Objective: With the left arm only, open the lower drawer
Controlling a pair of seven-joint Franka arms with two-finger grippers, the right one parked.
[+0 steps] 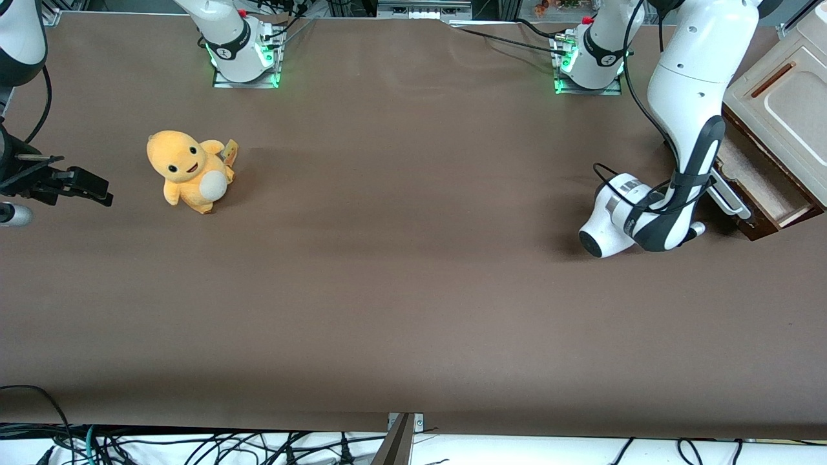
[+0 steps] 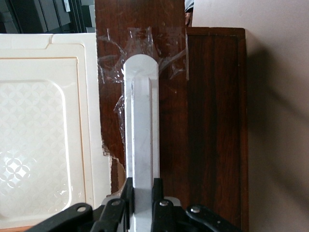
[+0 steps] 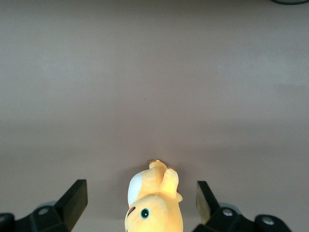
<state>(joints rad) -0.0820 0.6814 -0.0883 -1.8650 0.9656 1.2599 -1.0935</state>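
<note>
- The table (image 1: 400, 290) is seen whole only from the front.
- The left arm (image 1: 691, 97) is bent down at its own end of the table.
- The drawer (image 1: 759, 187), partly pulled out under a cream panel (image 1: 785, 110), is half hidden by the arm there.
- A plush toy (image 1: 187, 171) lies toward the parked arm's end.
- The gripper (image 2: 143, 205) is shown only by the wrist camera, its jaws closed on the handle (image 2: 141, 125).

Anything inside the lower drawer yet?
The lower drawer is partly out, showing only bare beige lining. The rest sits under the cream cabinet, so it is hidden. The gripper is clamped on the handle.
</note>
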